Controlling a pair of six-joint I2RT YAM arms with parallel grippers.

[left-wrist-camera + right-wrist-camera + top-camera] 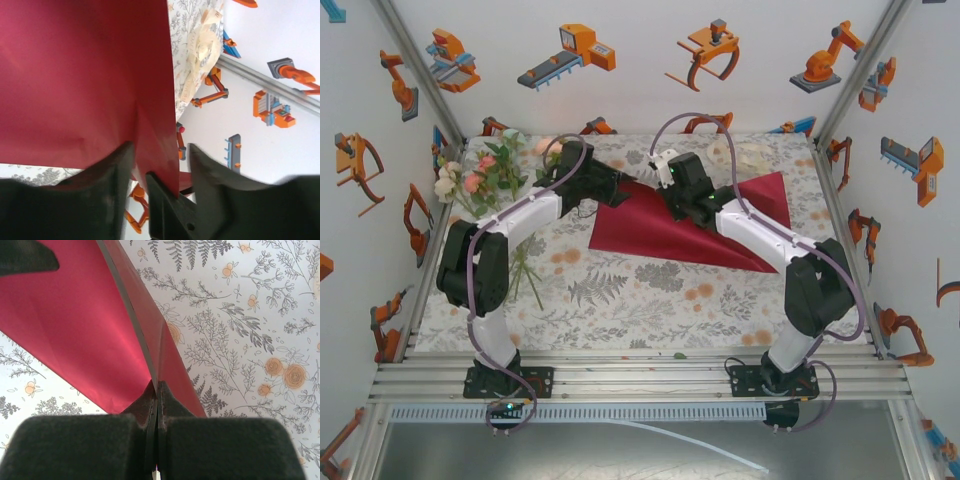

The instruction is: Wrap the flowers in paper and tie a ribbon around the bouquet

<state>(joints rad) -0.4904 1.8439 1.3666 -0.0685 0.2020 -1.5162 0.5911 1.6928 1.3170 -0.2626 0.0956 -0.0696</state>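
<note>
Right gripper pinches the thin dark-red paper sheet; left gripper straddles its 10 o'clock edge, unclamped, so it might crumple.

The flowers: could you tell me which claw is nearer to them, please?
Left. The left claw sits right of the flowers at the paper's edge; the right claw pinches the paper farther right.

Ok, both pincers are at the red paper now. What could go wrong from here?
1. The right pincer is shut on an edge of the paper, and the left pincer stands open around another edge. Pulling them apart could tear or crease the thin sheet.
2. The flowers lie off the paper at the far left of the table, so a fold made now would wrap nothing.
</note>
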